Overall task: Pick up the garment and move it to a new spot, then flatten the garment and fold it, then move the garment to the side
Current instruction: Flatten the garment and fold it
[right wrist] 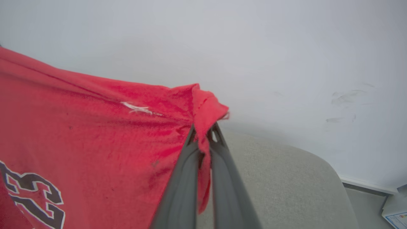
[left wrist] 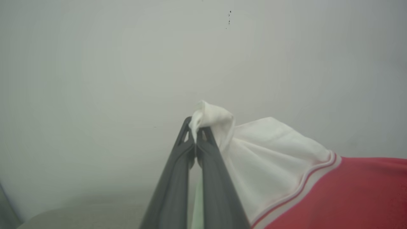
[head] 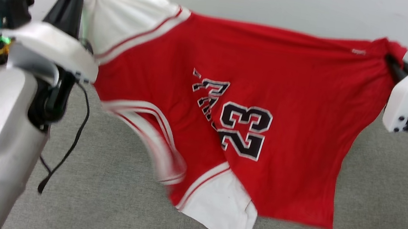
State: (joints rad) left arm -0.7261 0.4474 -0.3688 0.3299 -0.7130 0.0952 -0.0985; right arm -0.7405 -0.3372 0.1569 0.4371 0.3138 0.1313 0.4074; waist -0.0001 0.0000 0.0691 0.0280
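The left end effector [left wrist: 194, 128] has its two dark fingers pressed together, clamped on a bunched tip of one white sleeve [left wrist: 270, 152]. The right end effector [right wrist: 203, 131] is likewise closed, its two fingers pinching a gathered red corner of cloth, which folds over their tips. Between the two hangs the one garment [head: 291, 82], a red jersey stretched left to right in the air, its top edge pulled nearly straight from one grip to the other. It faces the head camera turned sideways, so its black, white-outlined numerals [head: 245, 130], two digits reading 23, lie tilted, with a line of lettering next to them that is too creased to read. A second white sleeve [head: 221, 207] hangs at the low middle, and a white-and-red striped edge [head: 150, 135] to its left is blurred. The garment's lower edge hangs over the grey fabric-covered surface [head: 372, 211]; whether it touches cannot be told. One black cable [head: 76, 133] dangles from the left arm. On the far side stands a pale wall [head: 281, 2], and one sheet of paper [right wrist: 396, 218] lies off the surface's right end.
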